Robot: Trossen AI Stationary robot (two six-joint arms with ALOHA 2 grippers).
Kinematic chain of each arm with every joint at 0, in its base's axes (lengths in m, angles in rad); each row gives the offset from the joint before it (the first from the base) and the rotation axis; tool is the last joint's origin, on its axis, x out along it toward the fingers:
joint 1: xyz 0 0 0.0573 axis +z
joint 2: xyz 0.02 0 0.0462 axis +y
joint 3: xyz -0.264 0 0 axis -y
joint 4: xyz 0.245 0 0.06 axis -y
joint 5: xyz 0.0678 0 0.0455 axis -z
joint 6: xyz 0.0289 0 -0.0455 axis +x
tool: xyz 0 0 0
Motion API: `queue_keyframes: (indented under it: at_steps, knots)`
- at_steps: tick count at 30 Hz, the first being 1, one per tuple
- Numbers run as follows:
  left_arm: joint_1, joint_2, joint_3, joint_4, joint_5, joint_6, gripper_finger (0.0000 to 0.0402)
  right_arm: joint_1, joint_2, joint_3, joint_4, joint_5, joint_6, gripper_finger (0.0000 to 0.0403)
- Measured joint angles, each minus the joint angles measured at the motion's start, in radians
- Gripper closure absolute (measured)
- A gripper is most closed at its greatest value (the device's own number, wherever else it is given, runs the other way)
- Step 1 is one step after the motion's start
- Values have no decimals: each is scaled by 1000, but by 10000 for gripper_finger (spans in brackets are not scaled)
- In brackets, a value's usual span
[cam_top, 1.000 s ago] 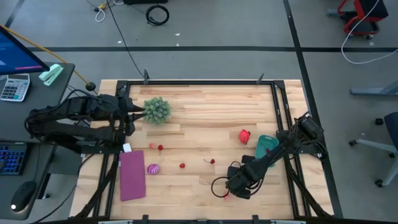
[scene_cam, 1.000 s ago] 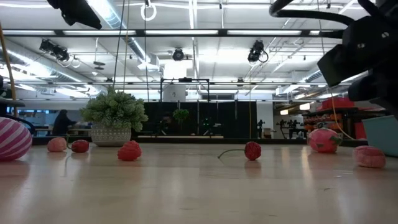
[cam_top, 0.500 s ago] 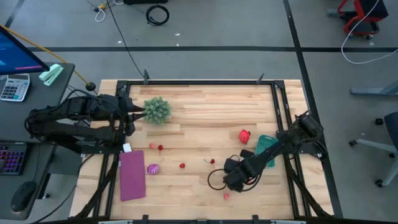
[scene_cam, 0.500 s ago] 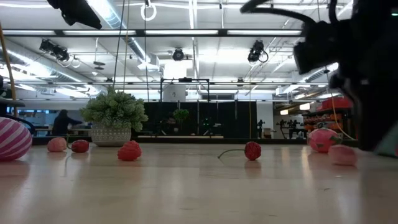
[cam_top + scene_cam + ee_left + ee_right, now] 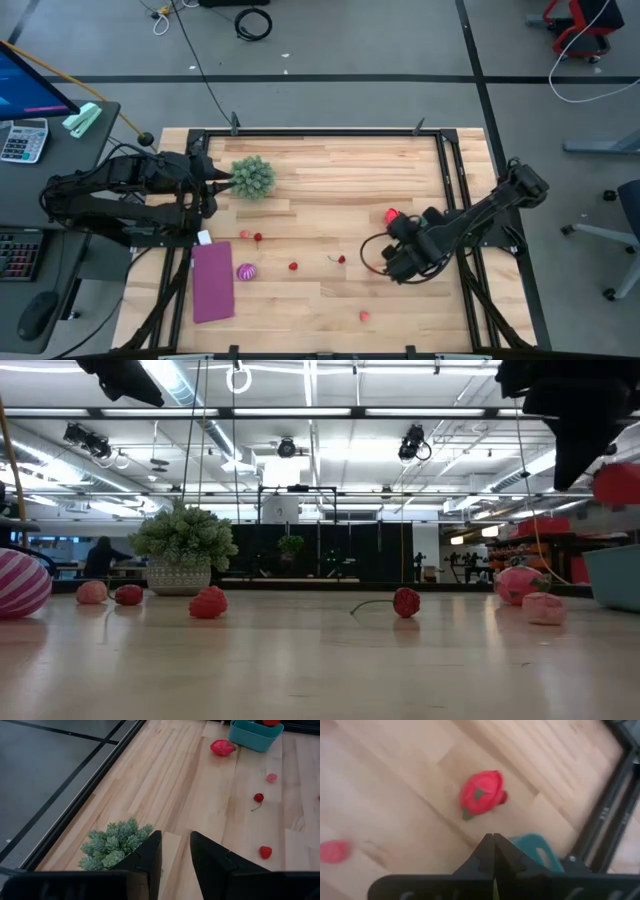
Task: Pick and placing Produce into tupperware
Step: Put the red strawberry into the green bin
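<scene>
Right now the right hand hangs just beside the teal tupperware, on the side toward the middle of the desk, with the tub mostly hidden under the arm from above. From its own wrist camera the two fingers are pressed flat together with nothing seen between them, and only a corner of the tupperware peeks past them. The big red piece lies just beside the tub, closest to this hand; the right arm is plainly the nearer one. Smaller produce, such as the stemmed cherry and a pink piece, sits farther from the tub. The left hand waits narrowly parted by the spiky plant, well away from the tub.
</scene>
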Motion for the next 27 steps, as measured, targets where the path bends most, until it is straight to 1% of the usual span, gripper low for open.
queue_keyframes:
  at_steps: [3,5,12,14,24,27]
  knots:
    - [0,0,0,0,0,0,294,-8,-17,-1,-6,33,30,402]
    - [0,0,0,0,0,0,294,-14,-17,-20,-8,37,62,402]
    - [0,0,0,-1,0,-1,294,5,-25,-172,0,11,227,403]
    - [0,0,0,-2,0,-1,294,10,-35,-205,27,12,268,403]
    - [0,0,0,-2,0,-1,294,9,-54,-372,232,3,292,403]
    - [0,0,0,-2,0,-1,294,9,-54,-387,230,10,283,400]
